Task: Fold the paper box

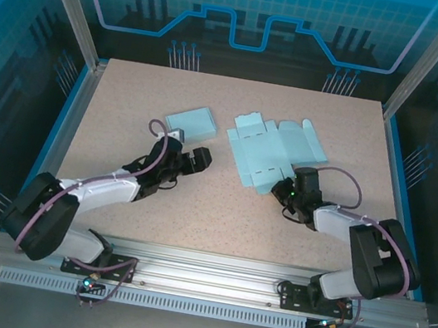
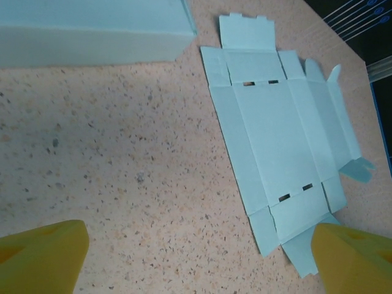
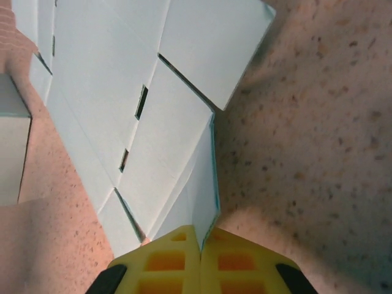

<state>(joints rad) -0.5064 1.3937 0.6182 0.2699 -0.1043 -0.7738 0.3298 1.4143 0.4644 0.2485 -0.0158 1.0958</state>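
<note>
Blank [image 1: 275, 152] lies flat right of centre in the top view, and we see the right gripper [image 3: 201, 248] clamped on its near flap [image 3: 205, 184], the left gripper [image 1: 190, 149] spread wide at centre left.

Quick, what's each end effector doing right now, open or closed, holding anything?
Left end effector: open, holding nothing.
Right end effector: closed on an edge flap of the unfolded paper box.

You're in a robotics lab cell: aluminium frame post [image 1: 71, 0], blue circuit-patterned backdrop [image 1: 328, 14], speckled bench [image 1: 119, 105], extruded mounting rail [image 1: 211, 262] at its near edge.
</note>
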